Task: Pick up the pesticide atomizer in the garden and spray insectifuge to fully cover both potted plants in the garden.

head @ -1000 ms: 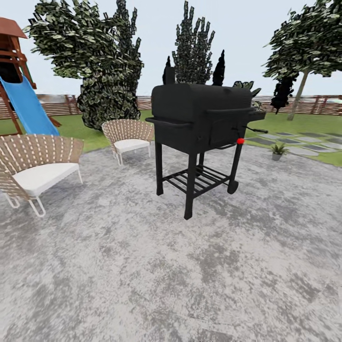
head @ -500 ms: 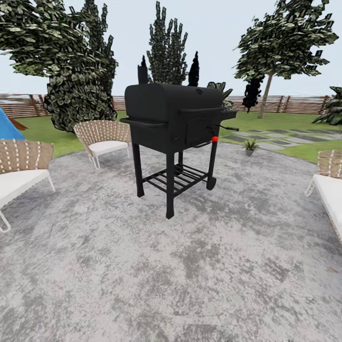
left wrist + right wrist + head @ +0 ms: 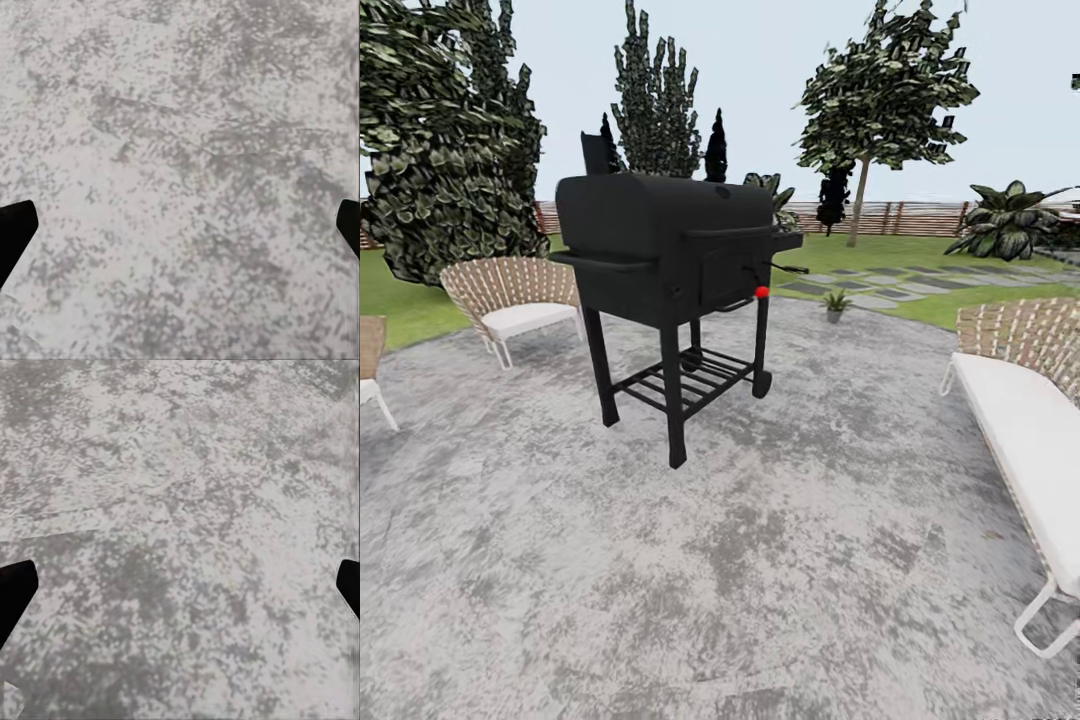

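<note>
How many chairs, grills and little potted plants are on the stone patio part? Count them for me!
Wicker chairs: 3 (one behind the grill, one at the left edge, one on the right)
Black grill: 1
Small potted plant: 1
Total: 5

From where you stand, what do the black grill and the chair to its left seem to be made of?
The grill looks like matte black painted metal: smooth dark panels, thin bar legs. The chair seems woven wicker or rope on a pale tube frame, with a white cushion, probably fabric.

Mottled grey stone patio under black grill, wicker chairs, perhaps a bench.
</note>
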